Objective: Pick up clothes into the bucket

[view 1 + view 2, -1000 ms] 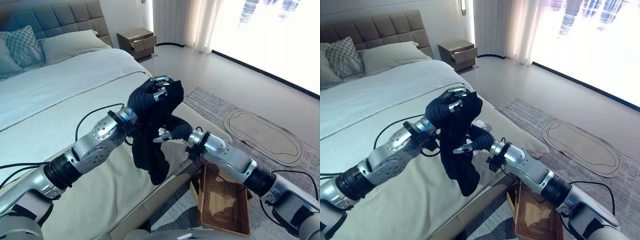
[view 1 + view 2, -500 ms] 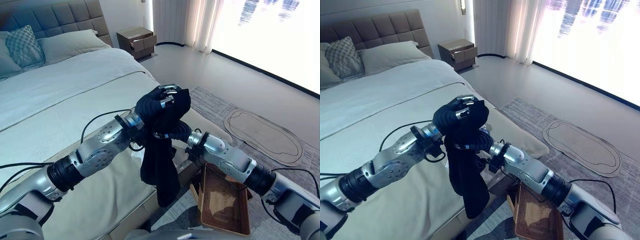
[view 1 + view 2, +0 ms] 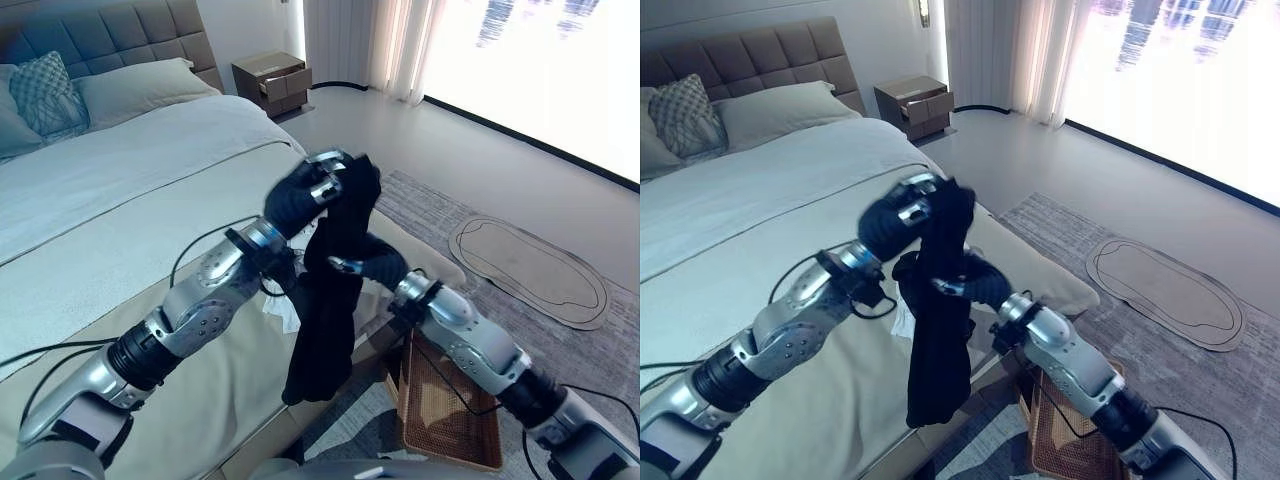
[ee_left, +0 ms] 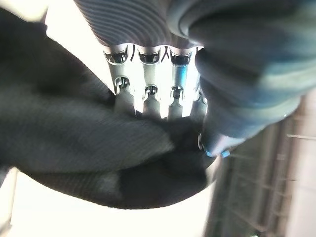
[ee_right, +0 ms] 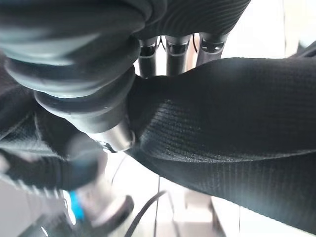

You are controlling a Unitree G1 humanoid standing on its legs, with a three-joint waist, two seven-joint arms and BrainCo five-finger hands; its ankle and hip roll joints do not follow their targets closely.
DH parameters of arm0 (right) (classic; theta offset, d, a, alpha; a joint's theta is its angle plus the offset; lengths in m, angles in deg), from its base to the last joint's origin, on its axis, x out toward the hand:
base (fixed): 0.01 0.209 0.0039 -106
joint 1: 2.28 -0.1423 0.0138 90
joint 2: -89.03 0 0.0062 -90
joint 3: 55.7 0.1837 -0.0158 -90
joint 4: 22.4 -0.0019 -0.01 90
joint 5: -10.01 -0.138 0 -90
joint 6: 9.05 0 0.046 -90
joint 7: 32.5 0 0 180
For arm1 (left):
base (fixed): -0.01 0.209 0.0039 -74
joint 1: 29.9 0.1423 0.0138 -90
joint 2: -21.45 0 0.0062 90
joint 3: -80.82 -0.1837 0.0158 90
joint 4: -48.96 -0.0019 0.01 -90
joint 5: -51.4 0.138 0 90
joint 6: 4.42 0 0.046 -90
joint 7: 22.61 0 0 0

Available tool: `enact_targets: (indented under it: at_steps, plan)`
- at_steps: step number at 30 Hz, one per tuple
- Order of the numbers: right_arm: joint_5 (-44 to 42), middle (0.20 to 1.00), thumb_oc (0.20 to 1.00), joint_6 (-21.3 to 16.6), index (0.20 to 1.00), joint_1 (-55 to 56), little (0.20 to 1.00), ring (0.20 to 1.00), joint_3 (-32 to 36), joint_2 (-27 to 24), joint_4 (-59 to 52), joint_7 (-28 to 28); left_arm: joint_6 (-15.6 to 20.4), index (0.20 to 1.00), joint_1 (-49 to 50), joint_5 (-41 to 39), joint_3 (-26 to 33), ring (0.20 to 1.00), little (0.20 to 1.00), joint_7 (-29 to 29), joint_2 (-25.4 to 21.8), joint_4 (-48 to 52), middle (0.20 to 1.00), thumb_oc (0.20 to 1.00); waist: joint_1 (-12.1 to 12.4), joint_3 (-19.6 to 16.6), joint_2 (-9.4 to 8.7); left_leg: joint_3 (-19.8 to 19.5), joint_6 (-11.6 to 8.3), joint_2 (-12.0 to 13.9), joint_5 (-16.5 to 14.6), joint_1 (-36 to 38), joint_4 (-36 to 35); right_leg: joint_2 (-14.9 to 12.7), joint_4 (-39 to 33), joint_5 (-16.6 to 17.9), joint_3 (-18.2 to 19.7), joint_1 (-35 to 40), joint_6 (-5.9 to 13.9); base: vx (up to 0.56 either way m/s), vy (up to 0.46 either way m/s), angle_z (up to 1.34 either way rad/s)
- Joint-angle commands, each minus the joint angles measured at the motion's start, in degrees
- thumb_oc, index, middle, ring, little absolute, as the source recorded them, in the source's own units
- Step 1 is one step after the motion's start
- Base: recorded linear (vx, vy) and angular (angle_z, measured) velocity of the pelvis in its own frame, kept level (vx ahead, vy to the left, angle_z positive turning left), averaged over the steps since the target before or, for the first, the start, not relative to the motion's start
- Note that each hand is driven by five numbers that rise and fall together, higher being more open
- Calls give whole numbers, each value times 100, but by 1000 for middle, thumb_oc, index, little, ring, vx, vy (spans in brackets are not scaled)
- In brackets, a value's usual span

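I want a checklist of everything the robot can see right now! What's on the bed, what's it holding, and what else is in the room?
Surface: bed with pale covers, pillows at its head.
Job's things: black garment held up, hanging past the bed's edge; woven brown basket on the floor beside the bed, nothing seen in the part that shows.
Clutter: small white item on the bed behind the garment, too hidden to identify.
Hands: left hand shut on the garment's top; right hand gripping it lower down.
Cables: nothing seen apart from the robot's own.
Surroundings: nightstand, curtains, grey rug, oval mat.
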Motion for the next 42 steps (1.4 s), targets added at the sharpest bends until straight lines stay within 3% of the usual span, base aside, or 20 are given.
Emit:
enact_targets:
  at_steps: [1,2,3,4,6,15,18,23,25,29,32,36,40,42]
  plan:
    - [70,200,200,-611,200,-149,200,200,613,-140,-405,225,650,1000,-135,535,686,1000,1000,187,66,-109,1000,1000,-175,-118,-249,234,258,-260,-697,372,318,-96,297,-151,230,-211,94,73,17,2]
    - [107,200,200,-749,200,19,200,200,1157,-186,-337,377,767,1000,149,893,1141,1000,1000,303,129,-192,1000,1000,-190,-160,-253,250,260,-260,-725,426,299,-86,292,-180,229,-175,86,45,10,2]
    - [107,200,200,-746,200,29,200,200,1158,-190,-346,378,764,1000,159,899,1143,1000,1000,307,135,-183,1000,1000,-189,-161,-249,251,260,-259,-727,433,297,-85,293,-182,229,-170,86,79,14,1]
    - [214,200,200,-892,200,166,200,200,1683,-228,-337,566,873,1000,457,1116,1596,1000,1000,405,223,-205,1000,1000,-199,-196,-256,259,260,-252,-750,469,284,-76,285,-204,238,-144,81,37,3,-1]
    - [274,200,200,-1002,200,219,200,200,2067,-234,-360,709,950,1000,711,1396,1939,1000,1000,497,269,-182,1000,1000,-195,-225,-255,264,259,-239,-776,495,276,-72,302,-228,246,-126,75,48,-3,-1]
    - [580,200,200,-1296,200,171,200,200,3216,-250,-271,1398,839,1000,1876,1497,2614,1000,1000,344,885,-321,1000,1000,-197,-186,-228,239,308,-219,-848,550,280,-23,584,-387,340,-248,-16,19,-2,-1]
    - [674,200,200,-1313,200,127,200,200,3379,-362,-160,1545,766,1000,2122,1529,2653,1000,1000,312,1065,-471,1000,1000,-191,-160,-212,252,316,-213,-845,523,286,-15,658,-407,365,-332,-28,-3,-4,-2]
    - [835,200,200,-1300,200,62,200,200,3728,-667,300,1898,492,1000,2949,1771,2620,1000,1000,452,1886,-1619,1000,1000,-175,-88,-191,290,334,-207,-819,470,293,-14,725,-429,392,-433,-45,9,-21,-10]
    - [812,200,200,-1311,200,64,200,200,3775,-714,366,1940,504,1000,3009,1851,2627,1000,1000,456,1926,-1717,1000,1000,-173,-78,-167,296,333,-205,-820,466,292,-16,731,-431,397,-446,-44,7,-8,-4]
    - [863,200,200,-1389,200,14,200,200,4015,-911,490,2219,357,1000,3206,2501,2628,1000,1000,833,2255,-3273,1000,1000,-171,-20,-120,308,308,-191,-793,396,313,-12,723,-426,399,-520,-48,0,-16,-1]
    - [940,200,200,-1503,200,-73,200,200,4192,-1094,549,2449,336,1000,3218,3182,2534,1000,1000,1069,2249,-4069,1000,1000,-168,-2,-104,315,282,-172,-781,351,334,-7,698,-425,381,-535,-43,6,-11,0]
    - [954,200,200,-1628,200,-215,200,200,4333,-1336,655,2691,210,1000,3180,3504,2367,1000,1000,1213,2382,-5110,1000,1000,-164,-3,-101,304,254,-156,-780,342,353,9,640,-419,356,-504,-37,17,-27,1]
    - [1145,200,200,-1676,200,-500,200,200,4458,-2020,934,2963,-129,1000,3126,4294,2026,1000,1000,1208,2454,-6743,1000,1000,-161,-16,-140,318,220,-131,-790,337,385,46,555,-406,325,-451,-21,15,-28,0]
    - [1155,200,200,-1691,200,-551,200,200,4452,-2125,1011,3017,-128,1000,3091,4350,1998,1000,1000,1209,2471,-6930,1000,1000,-159,-16,-136,325,214,-125,-796,338,387,51,537,-403,333,-446,-20,0,0,0]
